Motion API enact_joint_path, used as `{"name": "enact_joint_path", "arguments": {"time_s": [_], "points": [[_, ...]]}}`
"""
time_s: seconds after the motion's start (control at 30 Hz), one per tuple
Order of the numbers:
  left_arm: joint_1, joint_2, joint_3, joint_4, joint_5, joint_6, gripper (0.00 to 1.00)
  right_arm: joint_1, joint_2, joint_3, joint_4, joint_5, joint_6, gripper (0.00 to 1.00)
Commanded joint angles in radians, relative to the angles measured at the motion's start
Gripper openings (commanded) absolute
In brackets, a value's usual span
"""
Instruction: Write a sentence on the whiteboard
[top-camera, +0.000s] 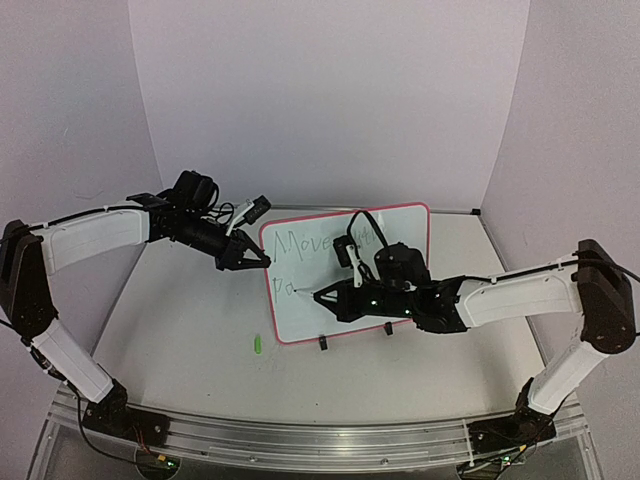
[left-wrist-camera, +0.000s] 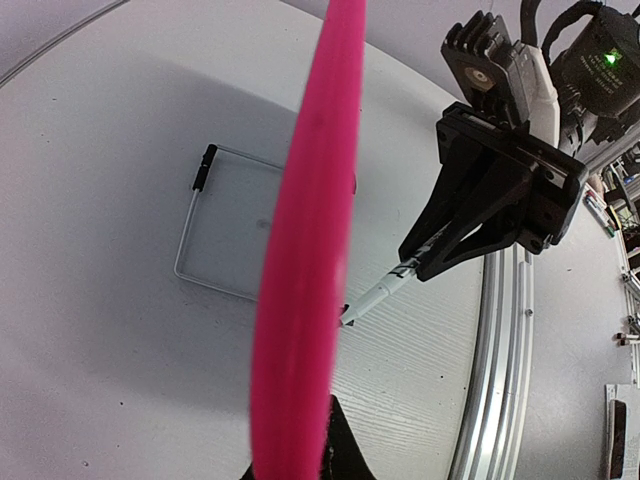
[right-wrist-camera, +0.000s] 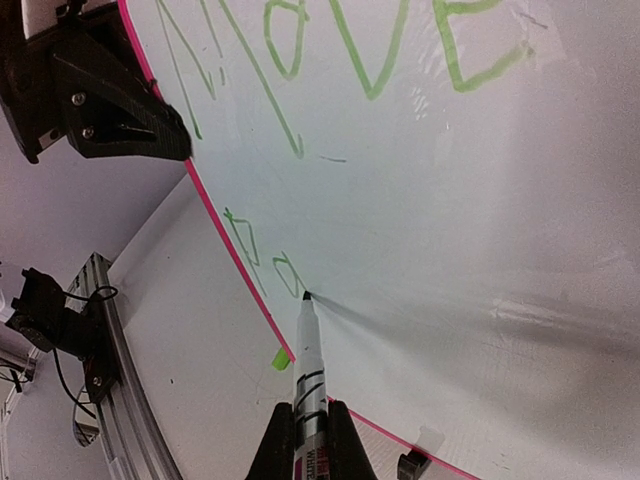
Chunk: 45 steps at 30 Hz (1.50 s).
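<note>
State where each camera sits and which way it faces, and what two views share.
Top external: above and behind the bases, looking down on the whiteboard; both arms show.
Left wrist: at the left gripper, looking along the whiteboard's pink edge; own fingers at bottom.
Right wrist: at the right gripper, looking along the marker at the green sentence; own fingers at bottom.
Shared: each wrist view shows the other arm's gripper.

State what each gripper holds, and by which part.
Right gripper: a marker, by its barrel, tip on the board. Left gripper: the whiteboard, by its left edge.
</note>
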Motion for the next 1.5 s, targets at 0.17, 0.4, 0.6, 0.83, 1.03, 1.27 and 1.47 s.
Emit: {"name": "enact_joint_path", "arguments": {"time_s": [0.17,0.4,0.6,0.83,1.03,1.27,1.47], "points": [[-0.006,0.0,-0.007,-0.009,-0.064,0.03,0.0,-0.003,0.014,0.006,-0.022,0.048,0.007,0.0],[-0.006,-0.002,-0.008,-0.01,-0.064,0.03,0.0,-0.003,-0.016,0.001,-0.029,0.065,0.003,0.0],[-0.006,-0.002,-0.009,-0.01,-0.064,0.03,0.0,-0.003,-0.068,-0.015,-0.017,0.05,-0.008,0.0],[-0.006,-0.001,-0.009,-0.01,-0.063,0.03,0.0,-0.002,-0.131,-0.03,0.02,0.028,-0.003,0.0],[-0.006,0.0,-0.008,-0.01,-0.064,0.03,0.0,-0.003,-0.089,-0.011,0.021,0.038,0.006,0.0],[-0.006,0.0,-0.008,-0.01,-0.064,0.03,0.0,-0.006,-0.062,0.004,0.02,0.061,0.015,0.0],[-0.006,-0.001,-0.009,-0.009,-0.064,0.03,0.0,-0.012,-0.049,0.013,0.02,0.071,0.013,0.0]]}}
